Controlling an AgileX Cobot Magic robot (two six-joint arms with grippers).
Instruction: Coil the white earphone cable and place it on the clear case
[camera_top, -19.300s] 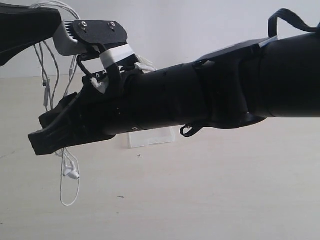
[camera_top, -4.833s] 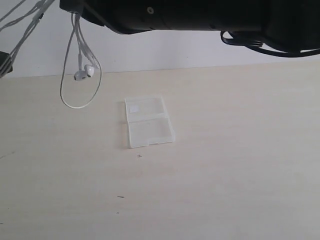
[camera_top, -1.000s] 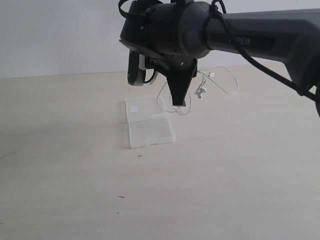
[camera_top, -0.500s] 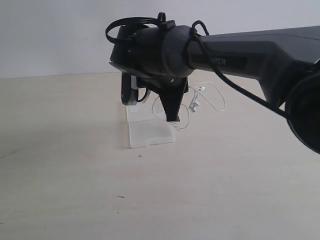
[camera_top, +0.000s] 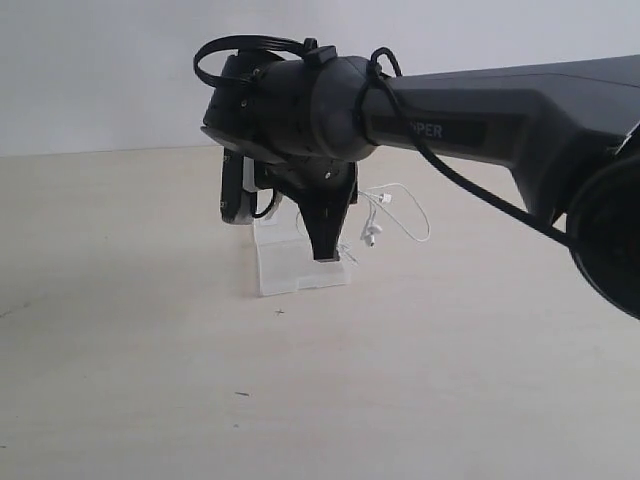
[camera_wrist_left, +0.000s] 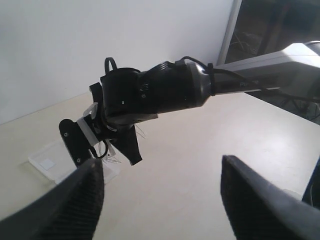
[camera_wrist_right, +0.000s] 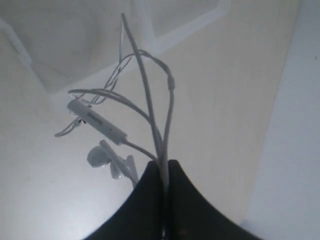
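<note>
My right gripper (camera_top: 326, 252) points down at a slant, its tip just over the right end of the clear case (camera_top: 288, 272) on the table. It is shut on the white earphone cable (camera_wrist_right: 145, 80), several strands bunched between its fingertips. Loops, the inline remote (camera_wrist_right: 97, 120) and the earbuds (camera_wrist_right: 107, 157) hang loose from the pinch. In the exterior view the cable (camera_top: 369, 238) dangles to the right of the gripper, beside the case. The case's ridged edge (camera_wrist_right: 185, 30) lies below the cable. My left gripper (camera_wrist_left: 165, 200) is open and empty, away from the case (camera_wrist_left: 47, 162).
The right arm (camera_top: 480, 110) stretches in from the right, across the middle, and hides part of the case. Pale tabletop (camera_top: 300, 400) surrounds the case, with a white wall behind. The left gripper is outside the exterior view.
Over the last second the right gripper has swung left and lower with the cable, from beside the case's right end to over it. The dangling loops followed it.
</note>
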